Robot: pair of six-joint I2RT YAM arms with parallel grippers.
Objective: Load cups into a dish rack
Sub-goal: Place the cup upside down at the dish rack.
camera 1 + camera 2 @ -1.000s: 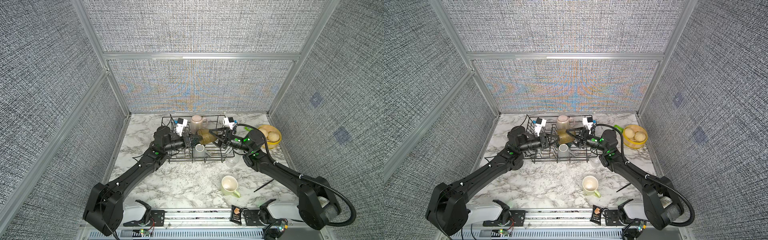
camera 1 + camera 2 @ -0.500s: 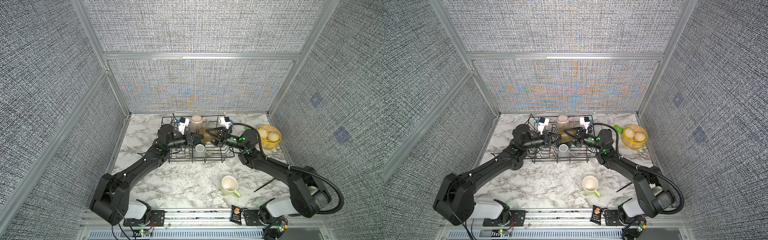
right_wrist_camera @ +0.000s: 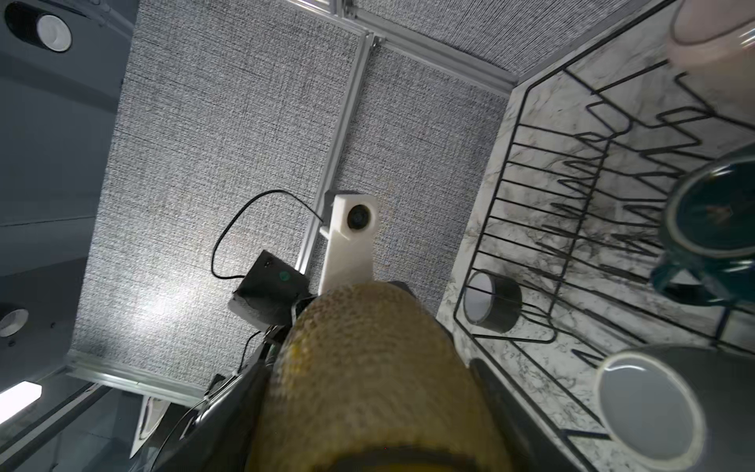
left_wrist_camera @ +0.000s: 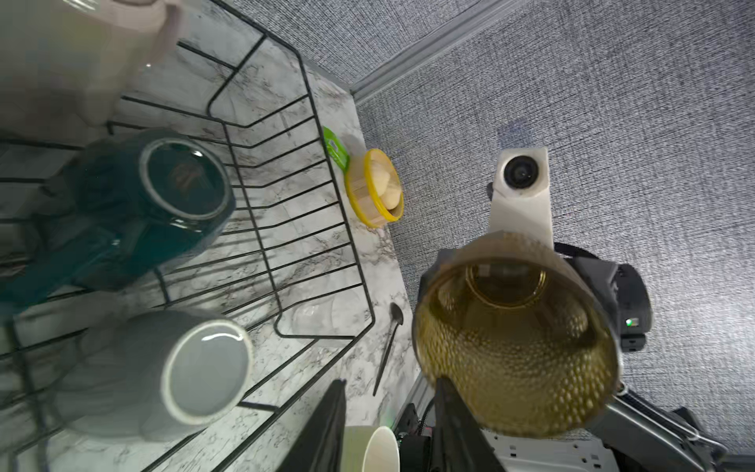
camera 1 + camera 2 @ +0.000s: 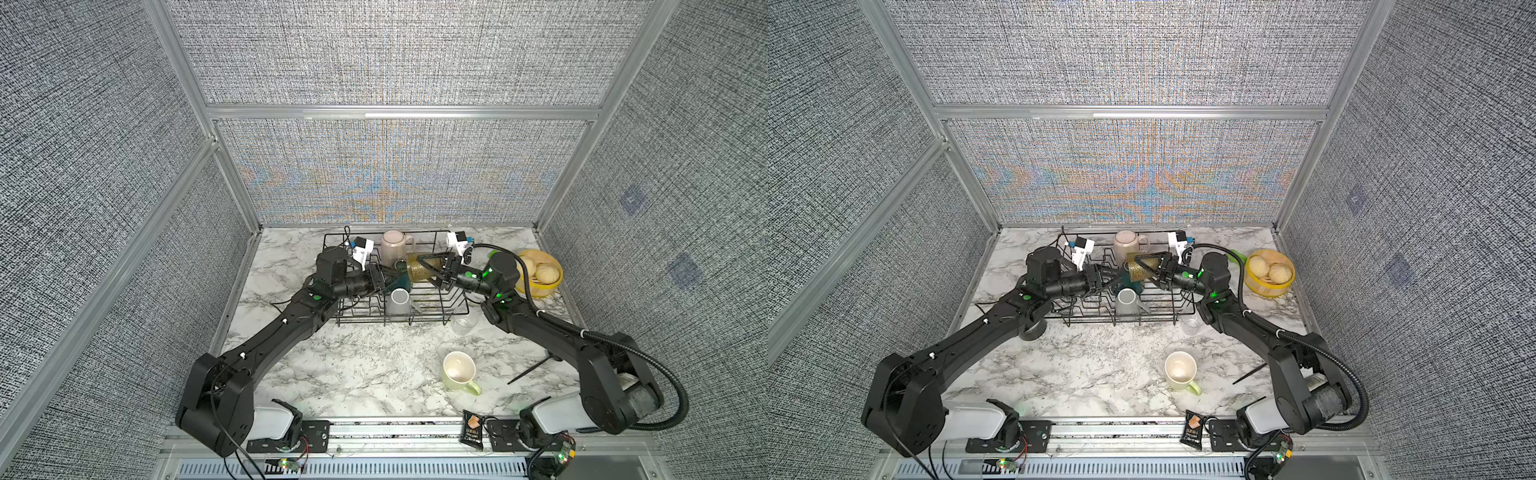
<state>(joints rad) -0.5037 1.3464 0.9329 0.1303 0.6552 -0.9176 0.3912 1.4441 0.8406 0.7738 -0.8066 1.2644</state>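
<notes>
Contents of black wire dish rack (image 5: 451, 303), frame centre: tall pale pink mug (image 5: 392, 248), dark teal mug (image 5: 404, 286), grey mug (image 5: 398, 302). Right gripper (image 5: 424, 271) grasps amber dimpled glass tumbler (image 5: 413, 272) sideways above it. Left gripper (image 5: 395, 281), clenched a second ago, now released beside tumbler rim.

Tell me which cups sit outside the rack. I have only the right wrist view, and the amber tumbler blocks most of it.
Observer: A pale green mug stands upright on the table, in front of the dish rack.
Operator: Name anything else left out.
Observer: A small clear glass sits on the table just off the rack's near right corner.
Operator: Report the left arm's jaws.
Observer: On the left gripper the jaws stand apart with nothing between them.
</notes>
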